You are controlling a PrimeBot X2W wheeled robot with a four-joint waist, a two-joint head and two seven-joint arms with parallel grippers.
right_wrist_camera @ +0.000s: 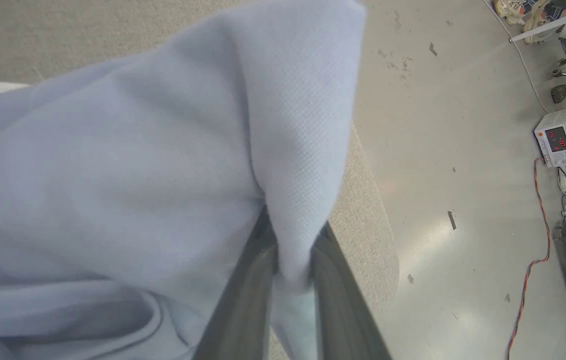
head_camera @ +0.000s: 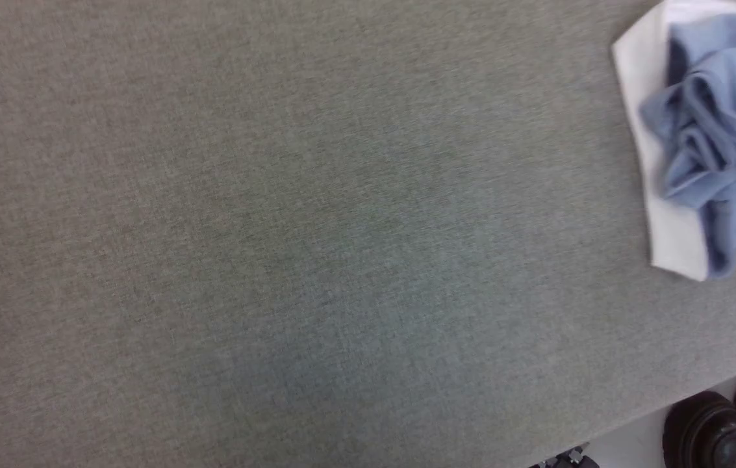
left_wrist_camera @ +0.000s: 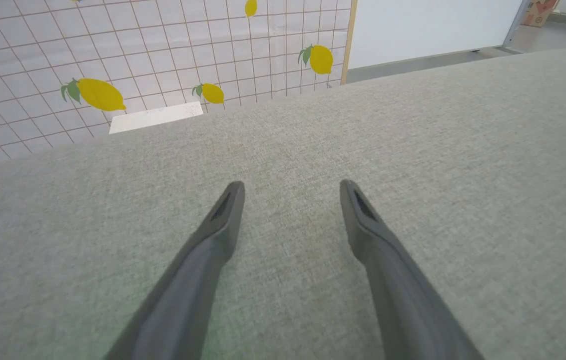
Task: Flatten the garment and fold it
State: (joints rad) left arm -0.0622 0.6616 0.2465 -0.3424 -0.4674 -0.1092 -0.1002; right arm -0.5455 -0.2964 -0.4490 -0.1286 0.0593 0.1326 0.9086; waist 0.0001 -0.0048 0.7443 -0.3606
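Garment (head_camera: 712, 130) bunched at far right of surface (head_camera: 277, 227), white trim showing. Right fingers (right_wrist_camera: 248, 300) narrow, pinching fold of blue fabric. Left fingers (left_wrist_camera: 210, 250) wide, empty, over bare surface. Step: flattening, barely begun. Next likely: left takes second edge, both spread cloth.

Lab or test workshop. Evidence: power supply (right_wrist_camera: 560, 139) with red digits standing on a scuffed grey floor (right_wrist_camera: 442, 150), orange cable (right_wrist_camera: 541, 210) trailing below it, white partition (left_wrist_camera: 427, 27), lemon-print grid backdrop (left_wrist_camera: 163, 55) behind a grey cloth-covered table (left_wrist_camera: 412, 150)
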